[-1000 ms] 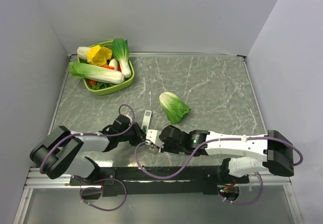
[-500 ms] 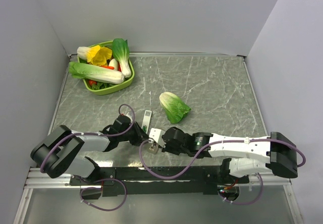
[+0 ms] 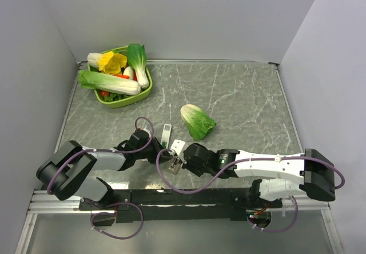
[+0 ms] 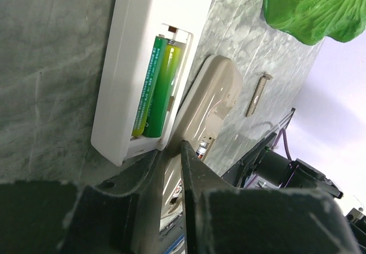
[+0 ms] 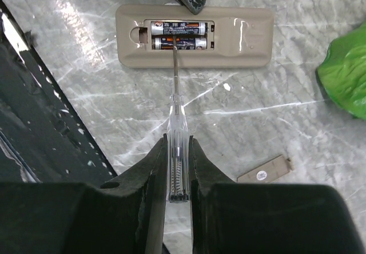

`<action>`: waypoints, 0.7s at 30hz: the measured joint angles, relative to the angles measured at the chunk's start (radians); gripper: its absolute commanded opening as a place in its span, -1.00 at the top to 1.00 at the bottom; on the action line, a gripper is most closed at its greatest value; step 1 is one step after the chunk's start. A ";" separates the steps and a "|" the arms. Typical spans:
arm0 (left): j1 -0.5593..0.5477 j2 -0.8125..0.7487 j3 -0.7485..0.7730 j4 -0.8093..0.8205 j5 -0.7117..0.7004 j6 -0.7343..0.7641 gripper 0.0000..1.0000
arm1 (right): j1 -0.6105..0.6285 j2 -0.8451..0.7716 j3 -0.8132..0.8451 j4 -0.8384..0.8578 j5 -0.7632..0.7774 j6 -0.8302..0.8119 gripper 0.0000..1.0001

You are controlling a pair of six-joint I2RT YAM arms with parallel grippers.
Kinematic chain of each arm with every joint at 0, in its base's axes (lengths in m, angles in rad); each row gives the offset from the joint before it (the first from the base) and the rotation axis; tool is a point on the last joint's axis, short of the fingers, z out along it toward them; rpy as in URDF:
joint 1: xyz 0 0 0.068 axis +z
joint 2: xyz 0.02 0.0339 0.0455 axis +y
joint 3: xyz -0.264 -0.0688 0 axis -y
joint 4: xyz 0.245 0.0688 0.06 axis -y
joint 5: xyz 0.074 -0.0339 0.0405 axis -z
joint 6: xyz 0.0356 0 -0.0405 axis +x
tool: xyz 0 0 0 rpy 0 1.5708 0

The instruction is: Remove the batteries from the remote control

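Two batteries (image 5: 174,35): I should lever one end up gently.
My right end effector (image 5: 177,142): clamps pry tool (image 5: 175,108).
My left end effector (image 4: 170,154): pinches remote control (image 5: 246,36).

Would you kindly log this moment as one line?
left tool: shut on beige remote | right tool: shut on screwdriver | tip: at batteries | cover: off, on table

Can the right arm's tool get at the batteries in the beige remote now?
Probably yes. The beige remote has its compartment open, both batteries exposed, and the screwdriver in the right gripper has its tip at the nearer battery, nothing between.
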 measured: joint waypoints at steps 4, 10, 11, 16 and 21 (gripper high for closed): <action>0.000 0.000 0.002 -0.003 -0.004 0.000 0.59 | 0.000 0.006 0.010 -0.010 0.008 0.041 1.00; -0.001 0.000 0.001 -0.002 -0.008 0.000 0.59 | 0.000 0.006 0.010 -0.008 0.011 0.111 1.00; -0.001 0.000 0.001 -0.001 -0.009 0.000 0.59 | 0.000 0.006 0.010 -0.007 0.010 0.122 1.00; -0.002 0.000 0.001 0.000 -0.012 0.000 0.59 | 0.000 0.008 0.010 -0.005 0.011 0.182 1.00; -0.008 -0.009 0.000 -0.006 -0.024 0.000 0.59 | 0.000 0.013 0.010 -0.006 0.011 0.227 1.00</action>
